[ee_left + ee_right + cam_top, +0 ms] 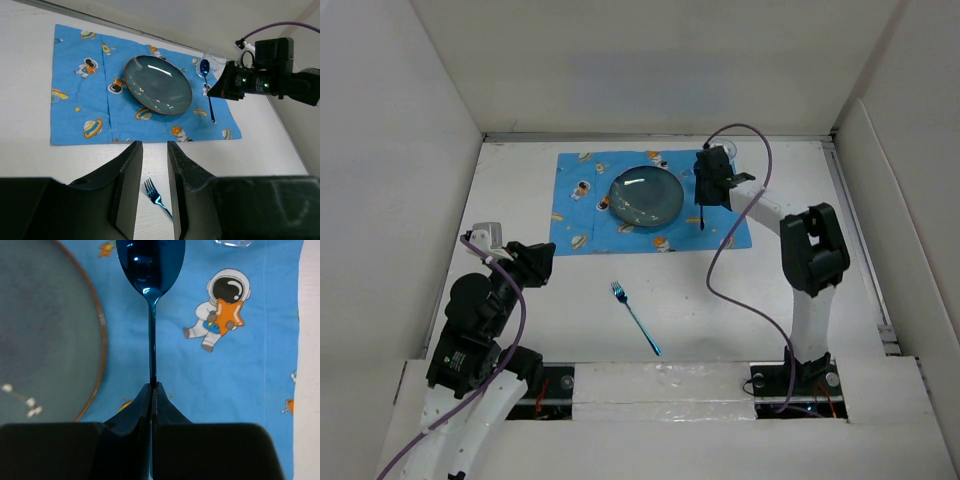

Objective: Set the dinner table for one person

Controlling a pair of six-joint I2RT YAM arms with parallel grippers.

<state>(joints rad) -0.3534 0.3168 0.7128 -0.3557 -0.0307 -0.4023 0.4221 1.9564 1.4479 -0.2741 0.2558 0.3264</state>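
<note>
Starting with the white desk (760, 290), filling the whole floor of the overhead view. Toward its far side, a blue mat (582, 215) printed with astronauts and planets, lying flat. On the mat, near its middle, a round dark-green plate (646, 196), bare apart from a few pale specks.

Just right of the plate, over the mat's right part, the right hand (152, 387). Pinched fully shut on the thin handle of a shiny blue spoon (151, 270), with the bowl pointing away toward the far edge of the desk. Resting on the cloth or held just off it? Cannot tell. Beyond the spoon's bowl, by the mat's far right corner, a clear glass (216, 57), only partly in view.

Now over to the left hand (155, 145). Fingers (131, 165) spread apart with nothing between them, hovering above bare desk just off the mat's near left corner.

Further right, on bare desk between the mat and the arm bases, a blue fork (636, 318). Lying flat and slanted, prongs toward the mat, handle toward the near edge, apart from both hands and from the mat.
</note>
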